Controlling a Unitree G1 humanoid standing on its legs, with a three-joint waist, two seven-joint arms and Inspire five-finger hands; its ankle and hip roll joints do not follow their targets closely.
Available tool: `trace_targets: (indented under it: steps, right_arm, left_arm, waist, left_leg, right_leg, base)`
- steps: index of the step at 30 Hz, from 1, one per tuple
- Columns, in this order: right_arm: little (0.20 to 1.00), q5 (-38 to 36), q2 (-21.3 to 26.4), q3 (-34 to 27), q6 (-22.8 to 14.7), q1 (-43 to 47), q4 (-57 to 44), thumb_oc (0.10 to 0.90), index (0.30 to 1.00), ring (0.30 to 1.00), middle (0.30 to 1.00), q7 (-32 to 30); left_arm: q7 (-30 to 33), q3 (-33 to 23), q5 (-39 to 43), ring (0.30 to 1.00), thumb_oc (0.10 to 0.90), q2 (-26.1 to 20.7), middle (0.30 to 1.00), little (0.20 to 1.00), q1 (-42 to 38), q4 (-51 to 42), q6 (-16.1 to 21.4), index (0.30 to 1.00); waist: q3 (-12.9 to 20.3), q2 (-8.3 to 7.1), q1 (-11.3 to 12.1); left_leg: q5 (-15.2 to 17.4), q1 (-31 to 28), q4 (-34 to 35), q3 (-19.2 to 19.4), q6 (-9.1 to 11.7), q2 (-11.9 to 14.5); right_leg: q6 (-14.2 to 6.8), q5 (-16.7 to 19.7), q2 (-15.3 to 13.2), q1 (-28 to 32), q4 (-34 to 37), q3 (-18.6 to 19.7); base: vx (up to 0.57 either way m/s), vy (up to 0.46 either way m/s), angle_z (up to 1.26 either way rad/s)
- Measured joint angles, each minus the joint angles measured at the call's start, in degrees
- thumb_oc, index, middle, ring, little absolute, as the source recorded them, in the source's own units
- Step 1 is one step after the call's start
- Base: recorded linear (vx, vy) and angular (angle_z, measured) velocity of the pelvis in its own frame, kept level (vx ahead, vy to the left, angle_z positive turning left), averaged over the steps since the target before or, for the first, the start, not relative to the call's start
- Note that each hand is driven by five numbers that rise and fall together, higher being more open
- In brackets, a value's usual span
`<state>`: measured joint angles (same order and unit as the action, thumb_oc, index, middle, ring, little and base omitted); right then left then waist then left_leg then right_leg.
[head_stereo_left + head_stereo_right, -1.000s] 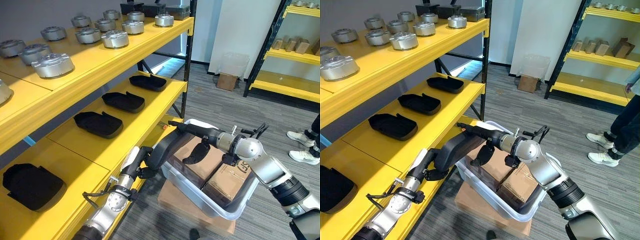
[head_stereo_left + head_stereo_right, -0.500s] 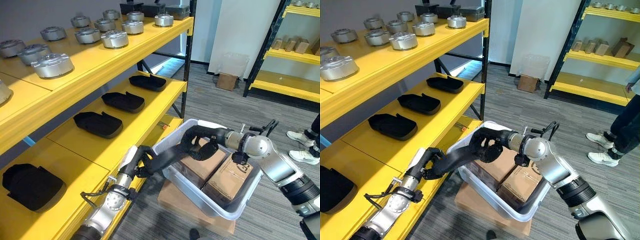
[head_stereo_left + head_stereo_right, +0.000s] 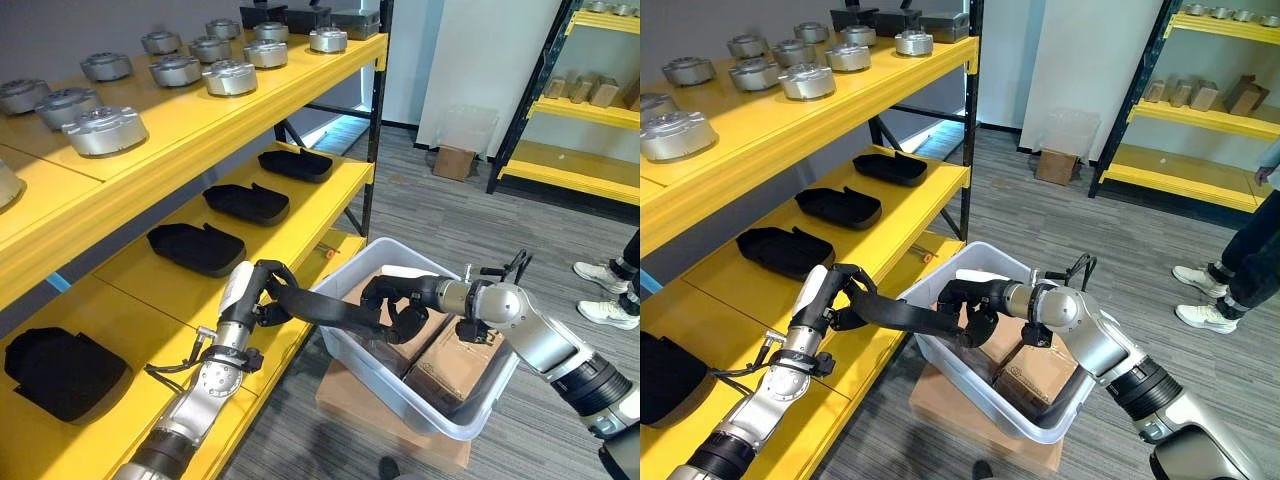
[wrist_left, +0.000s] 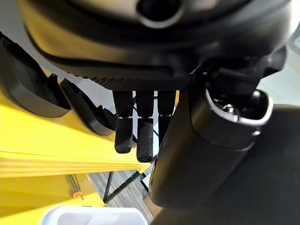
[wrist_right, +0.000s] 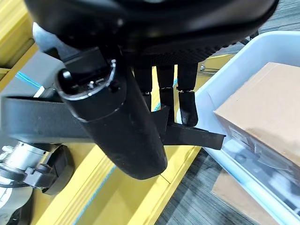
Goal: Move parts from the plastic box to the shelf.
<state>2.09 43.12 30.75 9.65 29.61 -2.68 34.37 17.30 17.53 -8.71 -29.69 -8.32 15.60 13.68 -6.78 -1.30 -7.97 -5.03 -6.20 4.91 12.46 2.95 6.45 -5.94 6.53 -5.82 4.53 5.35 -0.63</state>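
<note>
A long black curved part (image 3: 325,310) spans from the yellow shelf's (image 3: 150,288) front edge to the translucent plastic box (image 3: 400,402) on the floor. My left hand (image 3: 262,287) is curled round the part's end by the middle shelf level. My right hand (image 3: 396,305) is over the box's near side, and in the right wrist view its fingers (image 5: 187,105) and thumb wrap the black part (image 5: 194,136). Two cardboard boxes (image 3: 452,365) lie inside the plastic box.
Black moulded trays (image 3: 196,248) lie in a row on the middle shelf level. Round metal parts (image 3: 105,130) stand on the level above. The plastic box rests on flat cardboard (image 3: 345,395). A person's white shoes (image 3: 605,295) are at the right. Another yellow shelf (image 3: 580,170) stands behind.
My left hand has risen and moved toward the shelf edge with its end of the part. The right hand has come down lower over the box, so the part lies flatter.
</note>
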Motion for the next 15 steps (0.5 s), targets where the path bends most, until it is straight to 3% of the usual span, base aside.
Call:
trace_targets:
  steps: [15]
  right_arm:
    - [0.3,-1.03,-1.05,0.01,1.55,-1.77,-0.01,0.4,0.3,0.3,0.3,-2.96]
  left_arm:
    - [-0.69,-0.33,1.63,0.3,0.4,-0.1,0.3,0.3,0.01,-0.67,-0.06,0.3]
  waist:
    - [-0.06,0.09,0.03]
  left_leg:
    - [0.05,0.0,0.0,0.01,-0.01,0.13]
  right_leg:
    - [-0.01,-0.03,-0.02,0.0,0.01,0.03]
  base:
    - [0.0,0.0,0.0]
